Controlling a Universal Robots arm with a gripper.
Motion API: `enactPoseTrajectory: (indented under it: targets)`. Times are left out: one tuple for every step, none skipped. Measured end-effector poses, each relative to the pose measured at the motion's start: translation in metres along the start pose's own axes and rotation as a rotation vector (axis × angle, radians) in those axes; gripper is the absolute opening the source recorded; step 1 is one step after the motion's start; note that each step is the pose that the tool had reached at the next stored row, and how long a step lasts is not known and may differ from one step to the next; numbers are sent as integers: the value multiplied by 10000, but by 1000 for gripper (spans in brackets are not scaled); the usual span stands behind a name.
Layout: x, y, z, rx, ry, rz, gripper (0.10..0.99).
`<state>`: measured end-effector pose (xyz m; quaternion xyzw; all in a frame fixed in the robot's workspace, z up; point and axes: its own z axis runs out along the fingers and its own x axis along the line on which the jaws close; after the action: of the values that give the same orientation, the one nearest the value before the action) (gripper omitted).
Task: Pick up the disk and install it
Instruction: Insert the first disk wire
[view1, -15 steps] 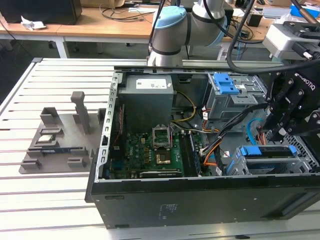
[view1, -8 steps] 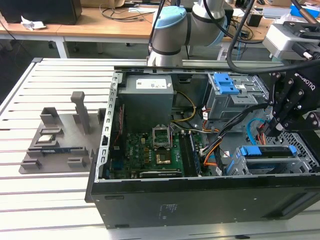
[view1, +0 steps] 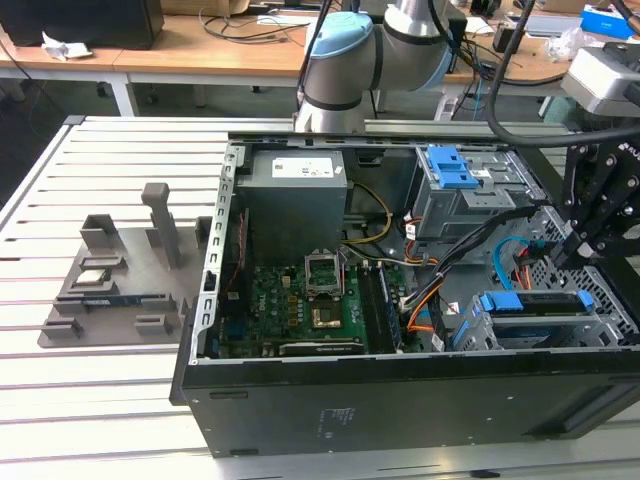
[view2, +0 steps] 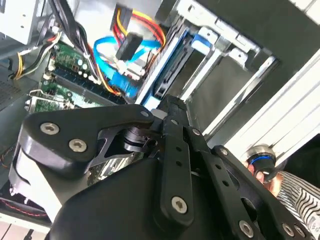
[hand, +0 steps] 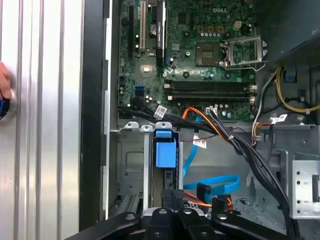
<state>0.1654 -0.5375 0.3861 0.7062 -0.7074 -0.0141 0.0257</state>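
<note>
disk (view1: 535, 303) standing on edge inside the metal cage (view1: 612, 322), at the exterior view's right. gripper (view1: 580, 245) just above it; cannot tell if open or closed. probably hard, a bit heavy, easy to hurt: best held by the blue side rails.

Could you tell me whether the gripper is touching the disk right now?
Cannot tell. In the exterior view the gripper hangs just above the disk in its cage, but no view shows contact or gap plainly.

Silver arm (view1: 410, 30), pale-blue joint cap; black gripper (view2: 172, 107) linkage, silver screws.
</note>
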Motion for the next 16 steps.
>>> enactPoseTrajectory:
  targets:
    - [-13,-49,-3,-2,5,-1,106]
    - [-34,-103,-6,-5,15,-1,106]
    - [-79,-159,-8,-7,37,2,106]
    - [-200,-190,-6,-8,81,3,106]
    - [-341,-192,26,-8,92,4,106]
    - [-390,-192,63,-8,92,5,106]
    - [-416,-193,88,-8,93,5,106]
    - [-434,-193,107,-7,91,4,106]
    - [-473,-183,139,-8,96,5,106]
    - [-506,-171,175,-8,95,5,106]
    - [-517,-170,184,-7,97,3,106]
    - [-518,-170,185,-7,97,3,106]
    - [-519,-169,187,-8,96,4,106]
    - [-520,-169,186,-7,97,5,106]
    - [-520,-169,187,-8,97,4,106]
    - [-521,-169,188,-8,96,5,106]
